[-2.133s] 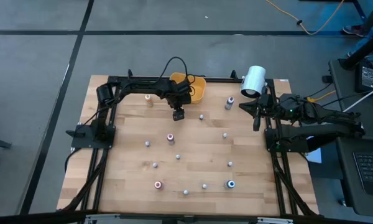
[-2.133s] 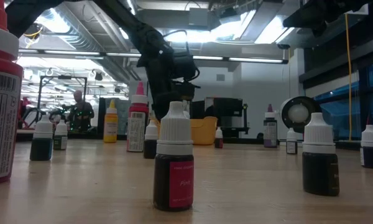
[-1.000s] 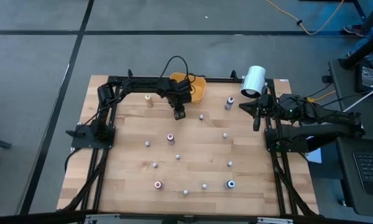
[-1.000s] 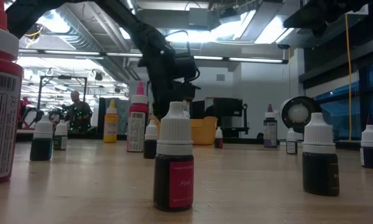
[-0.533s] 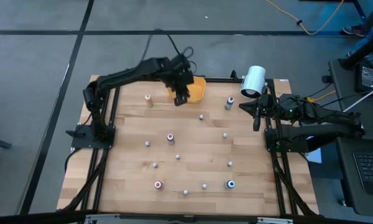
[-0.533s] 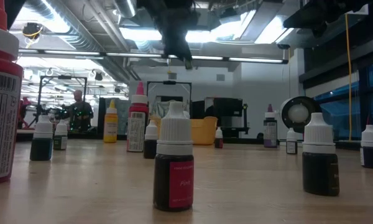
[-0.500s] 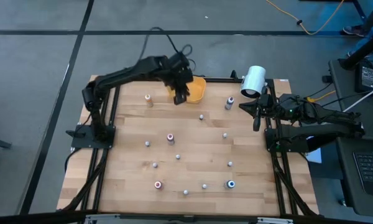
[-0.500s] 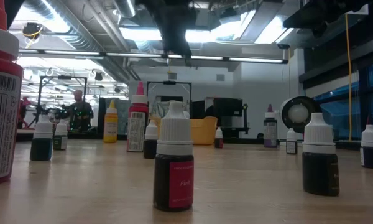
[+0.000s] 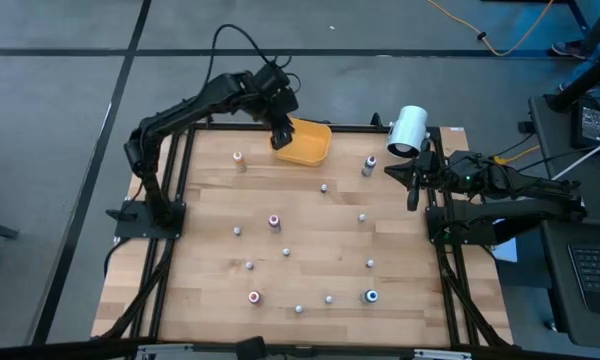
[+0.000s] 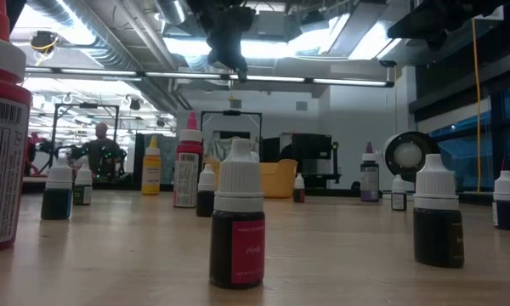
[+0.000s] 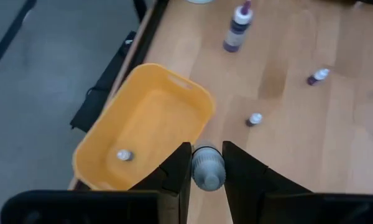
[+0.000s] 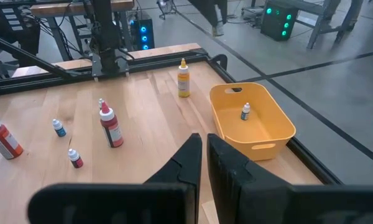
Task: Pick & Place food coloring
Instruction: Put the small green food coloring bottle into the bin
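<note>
We see the left tool (image 11: 206, 163) clamped on a small grey-capped food coloring bottle (image 11: 208, 171), raised over the near rim of the orange bowl (image 9: 310, 148).

Under and just ahead of that tool, the bowl already holds one tiny bottle (image 11: 124, 155). Beyond it, more small bottles (image 9: 274, 221) stand scattered across the wooden worktop (image 9: 310, 255), well apart from the tool. The right tool (image 12: 204, 152) waits with its fingers pressed together at the worktop's right edge, beside a white cylinder (image 9: 408, 130).
</note>
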`<state>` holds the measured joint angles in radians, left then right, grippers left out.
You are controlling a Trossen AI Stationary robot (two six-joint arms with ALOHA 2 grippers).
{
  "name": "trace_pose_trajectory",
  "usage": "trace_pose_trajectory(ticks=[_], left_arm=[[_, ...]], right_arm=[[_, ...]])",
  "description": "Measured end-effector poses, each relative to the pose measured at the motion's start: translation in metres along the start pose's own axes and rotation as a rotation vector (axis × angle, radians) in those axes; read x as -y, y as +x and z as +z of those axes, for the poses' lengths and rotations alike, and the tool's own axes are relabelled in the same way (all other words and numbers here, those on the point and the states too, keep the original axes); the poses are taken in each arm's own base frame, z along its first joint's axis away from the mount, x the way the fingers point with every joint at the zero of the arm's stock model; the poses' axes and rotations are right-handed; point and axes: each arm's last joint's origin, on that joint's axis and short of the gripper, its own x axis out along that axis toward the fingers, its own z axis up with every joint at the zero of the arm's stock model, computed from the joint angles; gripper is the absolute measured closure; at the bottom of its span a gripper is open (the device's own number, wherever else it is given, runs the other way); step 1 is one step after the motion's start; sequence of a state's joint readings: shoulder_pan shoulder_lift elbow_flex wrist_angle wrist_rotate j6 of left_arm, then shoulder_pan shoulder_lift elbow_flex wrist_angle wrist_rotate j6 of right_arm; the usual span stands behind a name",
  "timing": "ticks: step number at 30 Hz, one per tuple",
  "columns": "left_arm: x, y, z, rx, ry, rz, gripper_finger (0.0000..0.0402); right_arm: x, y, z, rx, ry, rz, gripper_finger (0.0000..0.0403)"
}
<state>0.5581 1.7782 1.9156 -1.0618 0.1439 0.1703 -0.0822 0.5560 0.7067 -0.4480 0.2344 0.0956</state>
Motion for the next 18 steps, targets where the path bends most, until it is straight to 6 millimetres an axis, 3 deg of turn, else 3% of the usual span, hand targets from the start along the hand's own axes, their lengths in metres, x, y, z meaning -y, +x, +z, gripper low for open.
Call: trace_pose_trajectory(ticks=[8,13,18], left_arm=[[-0.036,-0.006,-0.007,0.003,-0.080,0.067,0.0331],[-0.045,-0.007,-0.009,0.000,-0.095,0.083,0.0331],[-0.049,0.017,-0.019,-0.019,-0.100,0.071,0.0330]], right_arm=[[0.000,0.000,0.000,0.000,0.000,0.000,0.0373],[0.000,0.000,0.000,0.000,-0.001,0.000,0.0373],[0.000,0.000,0.000,0.000,-0.002,0.000,0.0373]])
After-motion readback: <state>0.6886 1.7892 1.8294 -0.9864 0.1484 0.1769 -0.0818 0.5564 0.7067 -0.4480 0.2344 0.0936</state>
